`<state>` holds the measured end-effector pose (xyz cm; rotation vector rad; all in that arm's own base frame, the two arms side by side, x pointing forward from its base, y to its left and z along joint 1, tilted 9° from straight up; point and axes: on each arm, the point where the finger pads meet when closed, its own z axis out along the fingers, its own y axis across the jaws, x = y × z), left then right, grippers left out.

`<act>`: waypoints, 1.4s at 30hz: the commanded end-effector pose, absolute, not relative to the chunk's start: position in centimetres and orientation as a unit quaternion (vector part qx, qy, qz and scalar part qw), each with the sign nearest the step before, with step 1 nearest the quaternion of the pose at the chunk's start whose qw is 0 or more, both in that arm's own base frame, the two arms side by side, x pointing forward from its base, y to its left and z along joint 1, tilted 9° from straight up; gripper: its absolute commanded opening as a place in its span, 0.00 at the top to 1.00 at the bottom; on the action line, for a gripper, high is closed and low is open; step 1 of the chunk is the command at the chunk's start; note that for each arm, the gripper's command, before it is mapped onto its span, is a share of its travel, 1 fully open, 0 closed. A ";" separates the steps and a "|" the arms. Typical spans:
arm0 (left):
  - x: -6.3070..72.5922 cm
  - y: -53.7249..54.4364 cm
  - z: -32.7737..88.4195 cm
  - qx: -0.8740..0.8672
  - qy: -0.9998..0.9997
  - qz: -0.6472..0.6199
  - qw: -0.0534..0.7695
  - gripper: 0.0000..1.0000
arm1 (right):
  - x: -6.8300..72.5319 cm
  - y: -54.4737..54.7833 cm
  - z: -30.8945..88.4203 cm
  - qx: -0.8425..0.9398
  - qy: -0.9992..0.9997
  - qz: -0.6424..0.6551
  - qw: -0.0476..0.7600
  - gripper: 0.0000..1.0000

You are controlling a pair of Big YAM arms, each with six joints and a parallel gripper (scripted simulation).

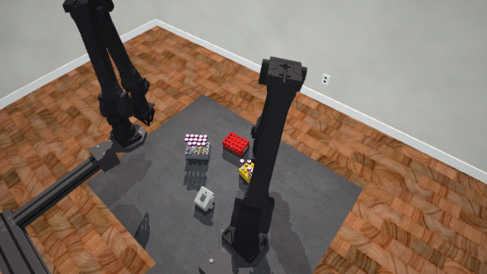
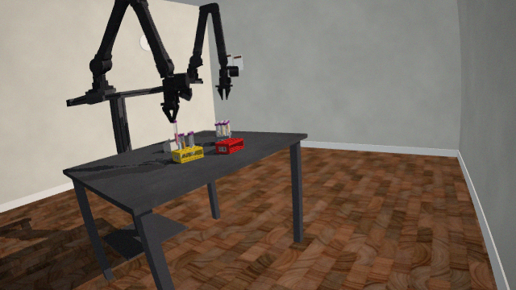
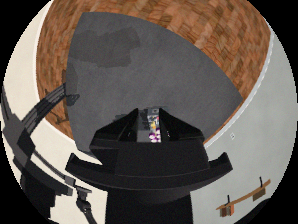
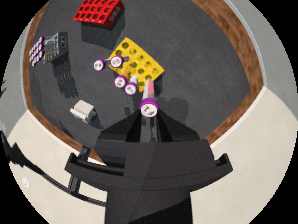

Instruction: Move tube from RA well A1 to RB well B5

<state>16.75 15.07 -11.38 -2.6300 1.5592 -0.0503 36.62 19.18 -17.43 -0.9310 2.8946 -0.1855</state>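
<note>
The right gripper [image 2: 173, 120] [image 4: 149, 117] is shut on a purple-capped tube [image 2: 176, 130] [image 4: 149, 106] with red contents. The tube hangs upright beside the near corner of the yellow rack RB [image 1: 244, 175] [image 2: 188, 155] [image 4: 158, 69] or just over it; which well it is over I cannot tell. Several other purple-capped tubes stand in RB. The grey rack RA [image 1: 198, 157] [image 4: 62, 42] holds several purple-capped tubes; its single wells are too small to read. The left gripper [image 2: 224, 98] [image 3: 149, 110] is partly open and empty, high above the table and away from the racks.
A red rack [image 1: 236, 144] [image 2: 230, 146] [image 4: 98, 12] without tubes stands between RA and RB, towards the far side. A small pale box [image 1: 205, 199] [image 4: 83, 111] stands on the side nearer the arm bases; no lit lamp can be made out.
</note>
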 end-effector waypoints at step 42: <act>16.9 15.3 -11.3 -0.859 0.509 -0.017 0.045 0.70 | 37.5 20.0 -18.4 -0.317 0.945 -0.057 0.056 1.00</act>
